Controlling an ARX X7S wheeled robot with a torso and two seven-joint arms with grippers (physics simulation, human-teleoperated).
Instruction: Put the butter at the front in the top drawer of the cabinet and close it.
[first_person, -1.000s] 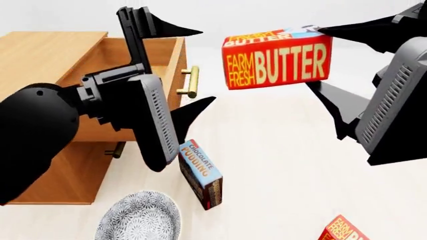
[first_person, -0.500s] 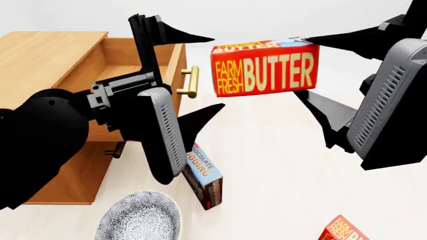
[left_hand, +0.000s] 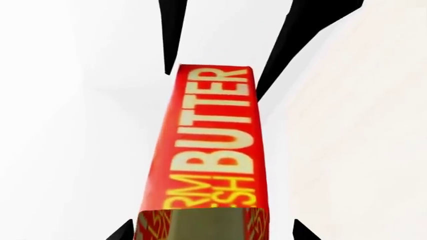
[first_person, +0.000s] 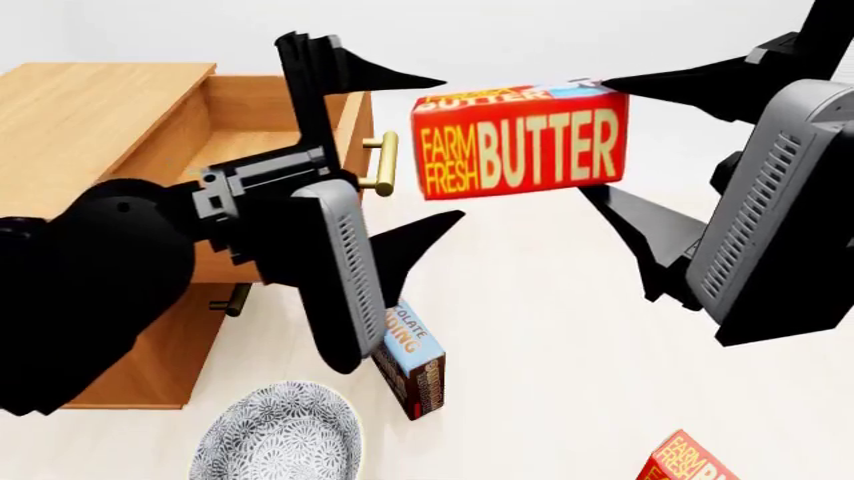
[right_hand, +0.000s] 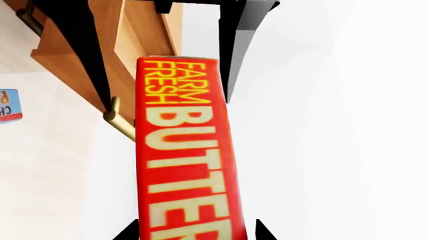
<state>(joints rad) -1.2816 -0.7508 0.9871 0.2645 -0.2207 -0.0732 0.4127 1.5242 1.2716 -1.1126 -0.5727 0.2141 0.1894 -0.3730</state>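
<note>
The raised butter (first_person: 521, 141) reads "FARM FRESH BUTTER" in yellow on red. The blue-topped box (first_person: 412, 358) shows "CHOCOLATE PUDDING", partly hidden. The second red carton (first_person: 683, 461), cut by the edge, reads "FARM FRESH".

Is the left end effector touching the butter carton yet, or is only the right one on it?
Cannot tell. In the head view the left end effector sits open at the butter carton's near end, and its upper finger meets the carton's edge in the image; no view shows contact or gap plainly.
</note>
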